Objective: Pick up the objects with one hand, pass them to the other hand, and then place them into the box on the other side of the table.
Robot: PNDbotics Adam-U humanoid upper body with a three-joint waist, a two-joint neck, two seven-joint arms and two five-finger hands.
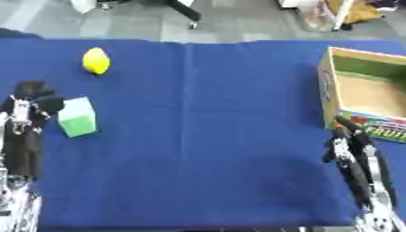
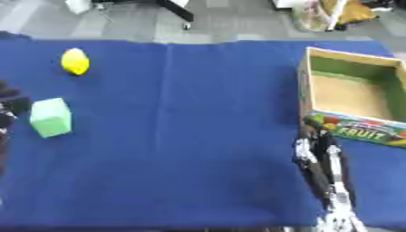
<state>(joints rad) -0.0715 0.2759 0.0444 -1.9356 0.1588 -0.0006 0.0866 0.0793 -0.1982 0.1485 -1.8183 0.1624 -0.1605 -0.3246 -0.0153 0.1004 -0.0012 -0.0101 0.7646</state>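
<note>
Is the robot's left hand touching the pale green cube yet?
Cannot tell. In the left eye view the left hand sits right against the pale green cube, with no clear gap or contact visible.

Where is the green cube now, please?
The green cube lies on the table's left side, just right of the left hand, with the yellow lemon beyond it.

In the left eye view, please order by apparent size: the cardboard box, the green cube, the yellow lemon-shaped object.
1. Open cardboard box, cut off at the right edge, clearly largest.
2. Light green cube.
3. Yellow lemon-shaped object, smallest, though it lies farther away.
</note>
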